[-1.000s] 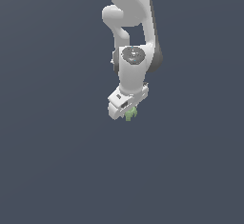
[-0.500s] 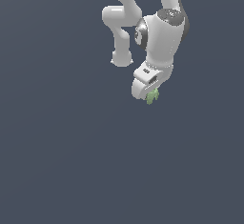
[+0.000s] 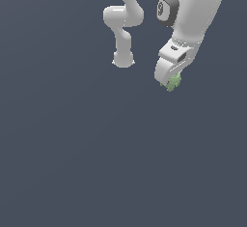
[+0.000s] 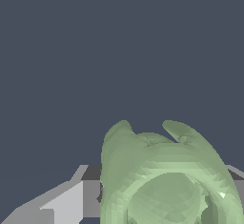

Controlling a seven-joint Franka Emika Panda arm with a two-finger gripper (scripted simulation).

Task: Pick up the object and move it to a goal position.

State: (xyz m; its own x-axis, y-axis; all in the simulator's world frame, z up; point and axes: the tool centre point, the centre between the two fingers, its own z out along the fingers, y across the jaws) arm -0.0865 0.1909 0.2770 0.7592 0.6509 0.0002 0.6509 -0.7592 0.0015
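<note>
The pick-up looks done: the object (image 3: 173, 82) hangs at the tip of the gripper (image 3: 169, 83), in the upper part of the exterior view toward that view's right. It touches no surface that can be seen. The gripper is pinching the object, with only a small part of it poking out below the white fingers. What remains, as far as can be judged, is carrying it to the goal and holding it there. No goal marker shows in either view, so how near the end is cannot be told.

The object is pale green and lumpy, with a faceted, slightly glossy skin. In the wrist view it (image 4: 164, 180) fills much of the frame: a rounded dome with a shallow hollow in it and two or three short pointed lobes sticking out from its edge. It looks rigid rather than soft. A grey and white finger (image 4: 71, 201) sits just beside it, flat-faced and hard-edged.

The arm (image 3: 193, 18) is smooth white with a dark joint ring. The background (image 3: 72, 163) is a flat, even slate blue without texture.
</note>
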